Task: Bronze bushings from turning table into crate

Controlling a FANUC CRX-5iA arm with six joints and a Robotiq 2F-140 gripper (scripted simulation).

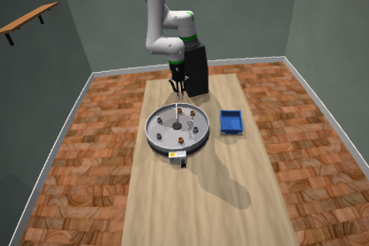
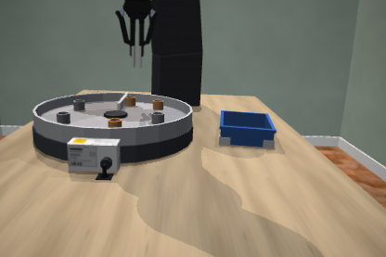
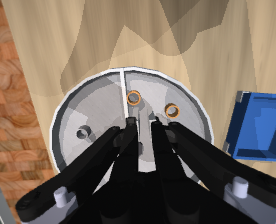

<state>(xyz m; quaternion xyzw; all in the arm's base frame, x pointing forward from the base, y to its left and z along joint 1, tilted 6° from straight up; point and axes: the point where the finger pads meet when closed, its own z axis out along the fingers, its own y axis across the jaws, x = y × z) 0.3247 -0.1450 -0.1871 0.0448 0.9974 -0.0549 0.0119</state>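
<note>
Gripper [image 2: 137,62] is hanging closed on nothing above the turning table [image 2: 181,121] — bronze bushings [image 2: 130,101] are looking small, rigid, probably slick — pinching across the outer wall seems best.

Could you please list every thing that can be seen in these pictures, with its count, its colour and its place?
turning table: one, grey round tray on a dark base, on the wooden table, left of the crate
bronze bushings: three, bronze, upright on the turning table
steel bushings: three, grey, upright on the turning table
control box: one, light grey with a yellow label, at the front of the turning table
crate: one, blue, on the table, nothing seen inside
wooden table: one, light wood
wall shelf: one, brown, on the left wall
pedestal: one, black, behind the turning table
arm: one, white with green rings
gripper: one, black, shut on nothing, high above the turning table
</note>
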